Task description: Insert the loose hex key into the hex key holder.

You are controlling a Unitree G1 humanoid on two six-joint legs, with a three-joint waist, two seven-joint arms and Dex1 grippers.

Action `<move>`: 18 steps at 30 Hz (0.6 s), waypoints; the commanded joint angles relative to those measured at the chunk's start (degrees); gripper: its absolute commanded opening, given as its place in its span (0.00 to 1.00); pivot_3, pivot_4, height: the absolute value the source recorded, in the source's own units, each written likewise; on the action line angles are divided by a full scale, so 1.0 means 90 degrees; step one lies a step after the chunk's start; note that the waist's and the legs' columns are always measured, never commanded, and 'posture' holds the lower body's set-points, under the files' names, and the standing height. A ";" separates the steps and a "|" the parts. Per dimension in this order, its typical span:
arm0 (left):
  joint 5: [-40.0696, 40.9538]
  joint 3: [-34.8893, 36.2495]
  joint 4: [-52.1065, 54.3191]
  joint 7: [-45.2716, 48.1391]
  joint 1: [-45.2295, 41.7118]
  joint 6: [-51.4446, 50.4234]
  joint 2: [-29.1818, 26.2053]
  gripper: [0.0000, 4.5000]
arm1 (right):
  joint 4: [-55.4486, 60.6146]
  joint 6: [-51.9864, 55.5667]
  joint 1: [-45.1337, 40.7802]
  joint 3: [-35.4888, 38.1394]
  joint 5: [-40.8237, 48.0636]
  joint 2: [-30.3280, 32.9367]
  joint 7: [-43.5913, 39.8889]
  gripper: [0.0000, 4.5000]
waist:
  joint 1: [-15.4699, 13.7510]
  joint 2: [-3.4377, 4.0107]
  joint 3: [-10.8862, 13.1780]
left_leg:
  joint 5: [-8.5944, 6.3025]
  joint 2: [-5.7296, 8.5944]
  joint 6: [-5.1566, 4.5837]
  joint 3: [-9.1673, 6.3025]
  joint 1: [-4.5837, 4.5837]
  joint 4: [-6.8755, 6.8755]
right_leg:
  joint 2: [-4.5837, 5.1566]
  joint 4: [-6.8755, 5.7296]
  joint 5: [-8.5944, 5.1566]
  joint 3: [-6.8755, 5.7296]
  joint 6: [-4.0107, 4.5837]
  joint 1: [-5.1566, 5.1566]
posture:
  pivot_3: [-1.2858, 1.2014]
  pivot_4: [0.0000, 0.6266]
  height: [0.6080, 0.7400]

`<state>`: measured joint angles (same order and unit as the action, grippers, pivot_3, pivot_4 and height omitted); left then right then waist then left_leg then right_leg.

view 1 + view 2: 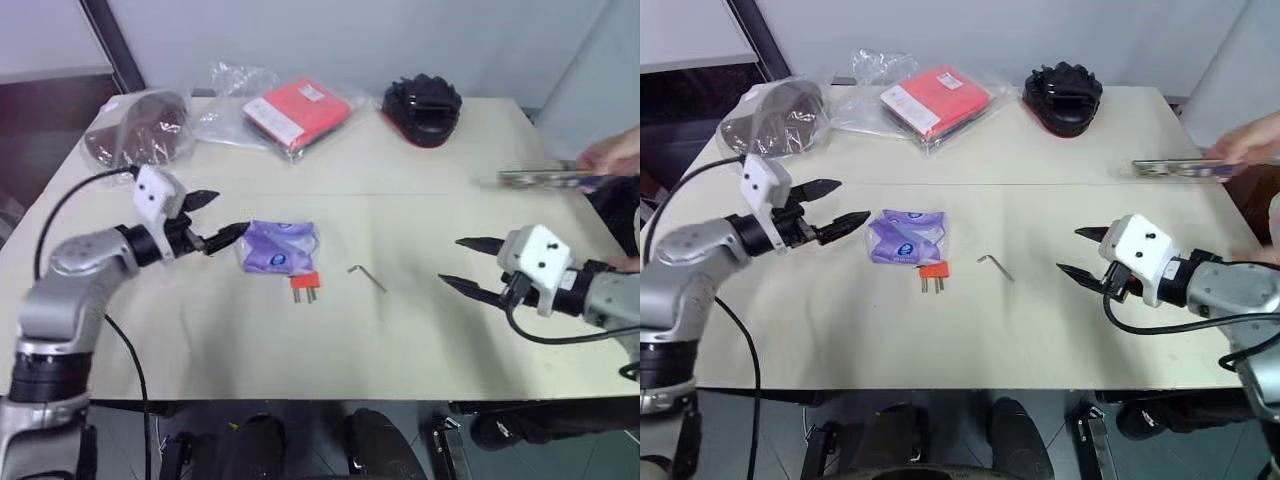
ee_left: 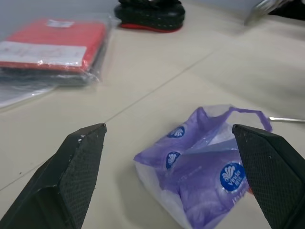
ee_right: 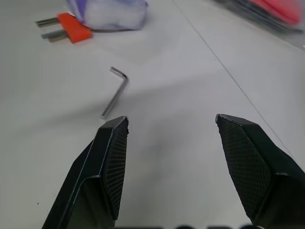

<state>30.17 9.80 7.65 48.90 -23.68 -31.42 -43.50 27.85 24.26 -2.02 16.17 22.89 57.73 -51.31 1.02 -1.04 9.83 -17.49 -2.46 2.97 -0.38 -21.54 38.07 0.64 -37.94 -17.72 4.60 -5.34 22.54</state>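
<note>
Both claws hang empty over the pale worktop (image 1: 200, 340): right claw (image 1: 462, 265) part open at right, left claw (image 1: 218, 216) wide open at left, beside a crumpled purple plastic bag (image 1: 279, 246). Mid-frame, the thin grey L-shaped hex key (image 1: 367, 277) lies bare, just right of the small orange holder block (image 1: 305, 283). A red packet in clear plastic (image 1: 296, 113) sits up top.

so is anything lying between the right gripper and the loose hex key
No. In the right wrist view, bare table runs from the part-open right gripper to the loose hex key.
</note>
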 commanded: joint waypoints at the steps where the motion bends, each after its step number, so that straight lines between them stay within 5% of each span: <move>1: 0.0143 0.0043 -0.0031 0.0339 -0.0225 -0.0061 -0.0169 0.98 | -0.0010 0.0063 -0.0336 0.0203 0.0207 0.0105 -0.0135 0.68 | -0.0008 -0.0002 0.0001 | 0.0000 -0.0001 0.0000 0.0000 -0.0001 0.0000 | 0.0000 0.0001 -0.0001 0.0000 -0.0001 0.0000 | 0.52 0.24 1.00; 18: 0.0362 0.0031 0.0281 0.0672 -0.0193 -0.0651 -0.0302 0.98 | -0.0029 0.0425 -0.0997 0.0082 0.0355 0.0059 -0.0246 0.68 | -0.0019 -0.0005 0.0006 | -0.0001 -0.0003 -0.0001 0.0000 -0.0027 0.0003 | 0.0004 -0.0002 -0.0001 -0.0001 -0.0003 0.0024 | 0.52 0.24 1.00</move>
<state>32.95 9.69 8.11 54.63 -25.21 -37.29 -45.20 26.79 28.32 -9.99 16.02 25.41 57.90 -53.32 0.84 -1.09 9.89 -17.49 -2.49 2.95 -0.37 -21.78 38.10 0.67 -37.96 -17.72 4.60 -5.37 22.76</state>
